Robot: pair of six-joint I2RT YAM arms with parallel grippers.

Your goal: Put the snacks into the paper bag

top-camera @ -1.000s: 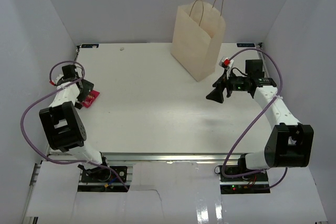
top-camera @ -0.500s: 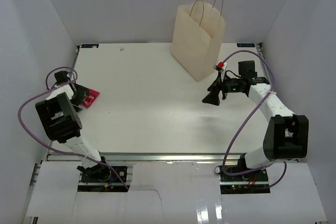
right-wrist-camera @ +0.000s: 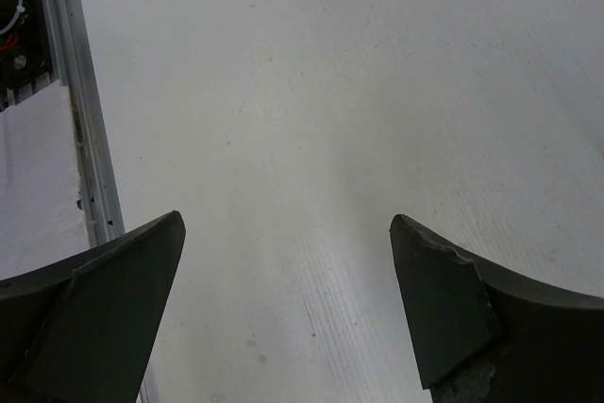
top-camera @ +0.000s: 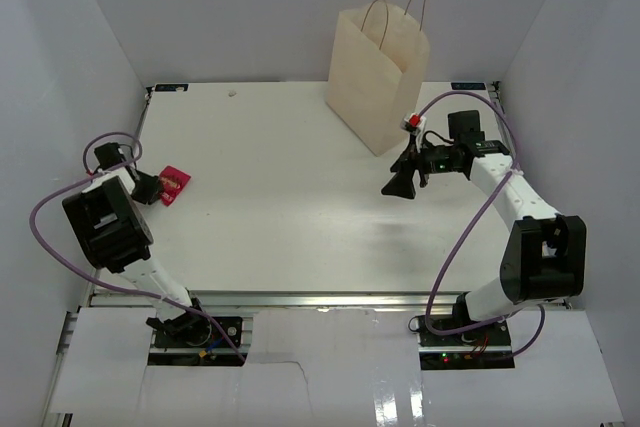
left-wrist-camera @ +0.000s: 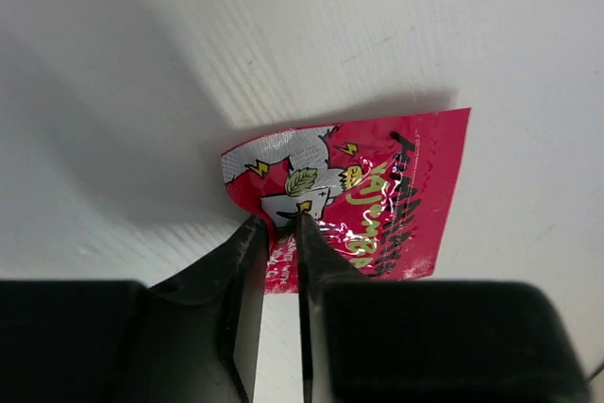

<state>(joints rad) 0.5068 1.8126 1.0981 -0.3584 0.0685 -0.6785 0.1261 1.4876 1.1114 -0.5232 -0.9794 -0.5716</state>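
edge of red snack packet (left-wrist-camera: 377, 200) nipped between left fingers (left-wrist-camera: 278, 222); right fingers (right-wrist-camera: 285, 224) spread over table (right-wrist-camera: 330, 92)

White walls (top-camera: 230, 7) are enclosing my white table (top-camera: 290, 207) left, right and far; a metal rail (top-camera: 330, 299) is running along its near edge.

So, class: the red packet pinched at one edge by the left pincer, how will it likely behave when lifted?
The red packet looks thin and crinkled where the left pincer pinches it, so it will probably flop. Its glossy film may be slippery, and with only one edge held it could slide out. Flat with little bulk, it is likely light.
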